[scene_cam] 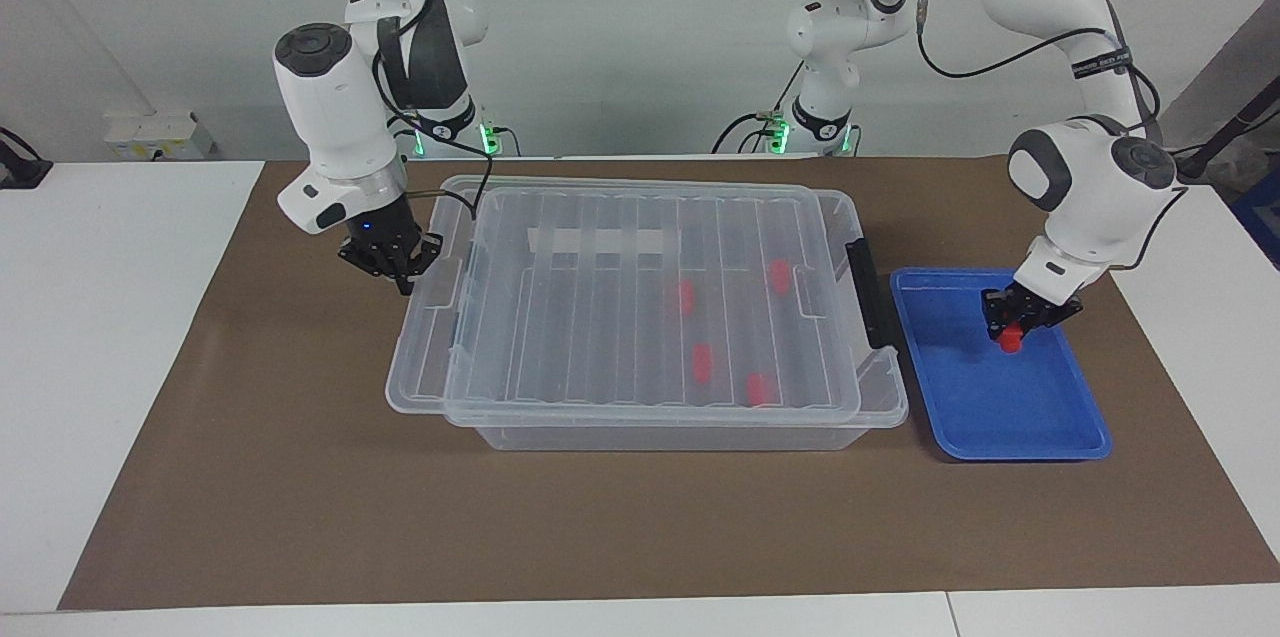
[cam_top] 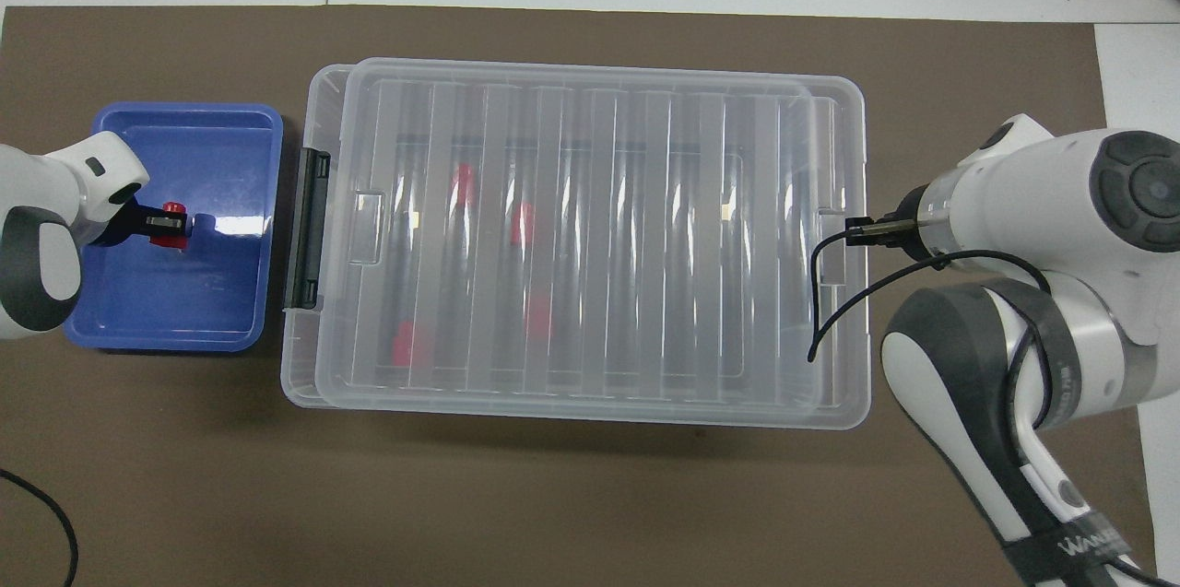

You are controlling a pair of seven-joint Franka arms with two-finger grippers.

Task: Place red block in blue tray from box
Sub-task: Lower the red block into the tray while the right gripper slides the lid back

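Left gripper [scene_cam: 1012,329] is low over the blue tray [scene_cam: 1050,437], its fingers clamped on the red block [scene_cam: 1011,341]. In the facing view that block is a small, bright red plastic piece hanging just below the black fingertips, over the part of the tray nearer to the robots; whether it touches the tray floor cannot be told. That tray is shallow, rectangular, with rounded corners and a raised rim, and lies on the brown mat [scene_cam: 300,517] at the left arm's end of the table, just beside the box [scene_cam: 660,437]. This box is a large clear bin with a ribbed clear lid [scene_cam: 620,317] lying over nearly all of it, a whitish strip seen through the lid and a black clip [scene_cam: 868,295] at the end toward the tray. Four other red blocks [scene_cam: 703,363] show blurred through the lid. Right gripper [scene_cam: 404,281] has its fingertips together at the lid's edge, at the right arm's end of the box.

From overhead, the left gripper [cam_top: 166,225] comes in over the tray's [cam_top: 184,334] outer side, with the red block [cam_top: 171,222] seen as a small red spot at its tip. Beside it, the box [cam_top: 572,412] is almost wholly covered by the lid [cam_top: 590,154]. At that lid's end tab the right gripper [cam_top: 855,233] is pinched shut.
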